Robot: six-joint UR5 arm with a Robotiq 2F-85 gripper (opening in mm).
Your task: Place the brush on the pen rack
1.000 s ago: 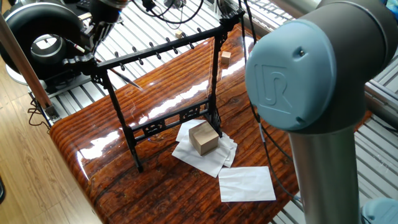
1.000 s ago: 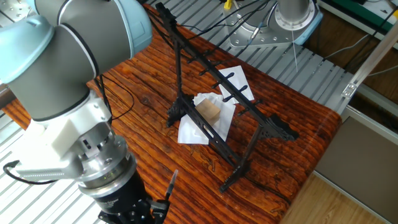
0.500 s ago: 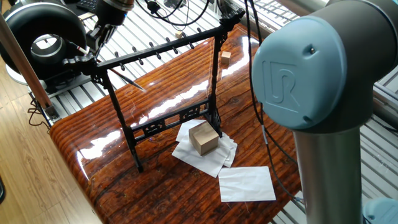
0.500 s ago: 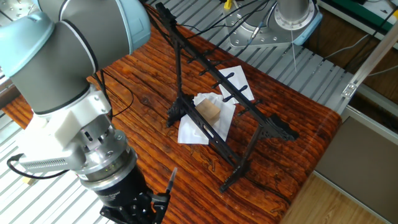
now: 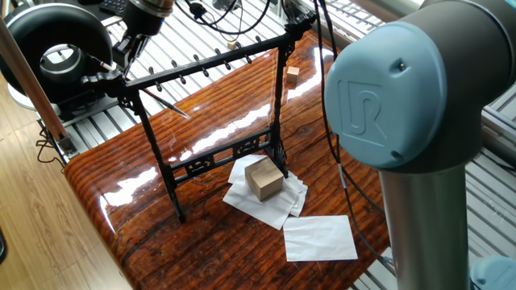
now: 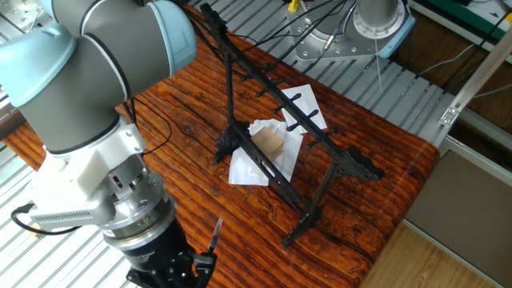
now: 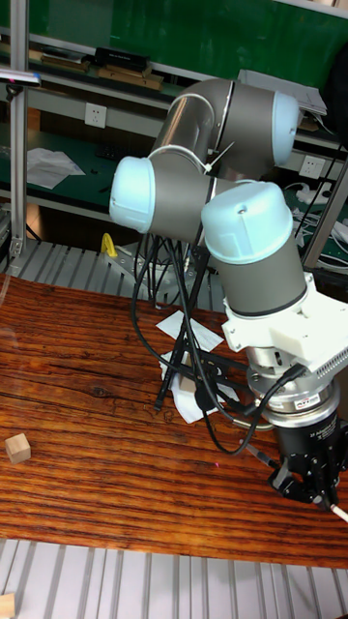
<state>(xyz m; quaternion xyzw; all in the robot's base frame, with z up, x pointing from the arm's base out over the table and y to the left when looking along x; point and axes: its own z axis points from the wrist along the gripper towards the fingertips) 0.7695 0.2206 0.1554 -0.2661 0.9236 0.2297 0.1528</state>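
Observation:
The pen rack (image 5: 211, 58) is a tall black frame with a pegged top bar, standing on the wooden table; it also runs diagonally through the other fixed view (image 6: 300, 120). My gripper (image 5: 119, 63) hangs at the rack's left end, just behind the top bar, shut on the brush (image 5: 165, 103). The brush is a thin dark rod that slants down to the right below the bar. In the other fixed view the gripper (image 6: 192, 264) is at the bottom edge with the brush (image 6: 216, 234) sticking up from it. The tall view shows the gripper (image 7: 307, 491) low on the right, with the rack mostly hidden behind the arm.
A wooden cube (image 5: 264, 178) sits on crumpled white paper (image 5: 262, 201) by the rack's right foot, with a flat sheet (image 5: 320, 238) nearer the front. A small wooden block (image 5: 292, 76) lies far back. A black round device (image 5: 56, 48) stands off the table's left corner. A pale thin stick (image 7: 334, 509) juts out beside the gripper.
The gripper with the brush has shifted slightly along the rack's left end. The big arm joint has moved a little. The rack, cube and papers are unmoved.

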